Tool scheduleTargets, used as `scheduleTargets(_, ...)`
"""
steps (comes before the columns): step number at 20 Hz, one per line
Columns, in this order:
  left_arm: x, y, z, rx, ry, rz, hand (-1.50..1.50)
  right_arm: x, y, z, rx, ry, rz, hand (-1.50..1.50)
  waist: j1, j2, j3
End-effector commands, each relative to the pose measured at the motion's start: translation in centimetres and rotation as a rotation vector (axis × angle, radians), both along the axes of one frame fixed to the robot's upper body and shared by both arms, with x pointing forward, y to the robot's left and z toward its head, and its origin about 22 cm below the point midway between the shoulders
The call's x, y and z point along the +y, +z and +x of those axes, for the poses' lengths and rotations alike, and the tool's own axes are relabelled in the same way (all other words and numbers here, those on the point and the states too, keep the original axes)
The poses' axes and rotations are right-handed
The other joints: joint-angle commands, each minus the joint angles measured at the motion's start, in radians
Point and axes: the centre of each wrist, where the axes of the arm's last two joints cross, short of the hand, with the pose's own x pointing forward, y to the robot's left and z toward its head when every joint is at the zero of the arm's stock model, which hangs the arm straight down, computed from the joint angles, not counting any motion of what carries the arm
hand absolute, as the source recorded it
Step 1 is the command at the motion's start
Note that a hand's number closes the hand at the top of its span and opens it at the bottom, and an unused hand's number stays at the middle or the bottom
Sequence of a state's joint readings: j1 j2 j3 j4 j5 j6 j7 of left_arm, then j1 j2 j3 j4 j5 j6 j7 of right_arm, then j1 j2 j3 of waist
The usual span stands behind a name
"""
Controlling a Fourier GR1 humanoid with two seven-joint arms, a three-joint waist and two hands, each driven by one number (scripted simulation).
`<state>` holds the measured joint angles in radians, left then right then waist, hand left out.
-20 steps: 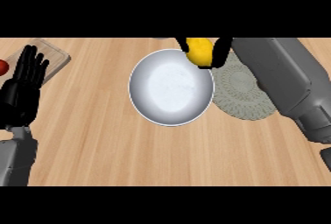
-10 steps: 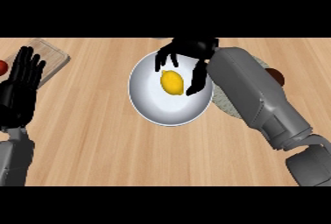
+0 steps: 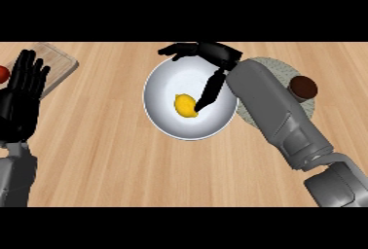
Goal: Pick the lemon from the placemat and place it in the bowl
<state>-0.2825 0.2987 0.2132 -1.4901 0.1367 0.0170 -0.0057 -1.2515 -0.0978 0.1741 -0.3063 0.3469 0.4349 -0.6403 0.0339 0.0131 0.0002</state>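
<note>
The yellow lemon (image 3: 185,105) lies inside the white bowl (image 3: 164,123), a little left of its middle. My right hand (image 3: 214,53) hovers over the bowl's far right side, open, with the thumb stretched down to just beside the lemon and the fingers pointing left past the rim. The round grey-green placemat (image 3: 287,73) lies right of the bowl, mostly hidden under my right forearm. My left hand (image 3: 22,95) rests open at the left edge, fingers up.
A brown round object (image 3: 303,87) sits on the placemat's right part. A transparent board (image 3: 59,65) lies at the far left behind my left hand, with a red object (image 3: 3,73) at the edge.
The lemon left my right hand and now lies lower in the bowl. My right hand opened and spread above it; the forearm swung across the placemat. The left hand stayed put.
</note>
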Motion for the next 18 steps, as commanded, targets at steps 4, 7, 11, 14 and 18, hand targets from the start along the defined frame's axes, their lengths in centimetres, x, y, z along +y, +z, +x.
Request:
scheduleTargets(4,-0.5,0.5,0.5,-0.016,-0.026,0.007,0.00,-4.4,3.2,1.8,0.065,-0.217,0.204,-1.50,0.025,0.013,0.000)
scheduleTargets(7,-1.4,1.2,0.4,-0.022,-0.032,0.006,0.00,-7.8,3.6,2.2,0.107,-0.293,0.234,-1.50,0.040,0.018,0.001)
scheduleTargets(11,-1.1,1.6,1.2,-0.040,-0.049,0.011,0.00,-12.6,5.2,2.4,0.119,-0.333,0.271,-1.50,0.055,0.036,0.001)
scheduleTargets(14,-2.0,0.3,0.6,-0.047,-0.085,0.003,0.00,-15.0,5.2,2.2,0.130,-0.348,0.322,-1.50,0.074,0.042,0.002)
scheduleTargets(18,-2.4,1.0,1.1,-0.051,-0.098,-0.001,0.00,-17.9,6.0,1.8,0.130,-0.363,0.341,-1.50,0.090,0.052,0.004)
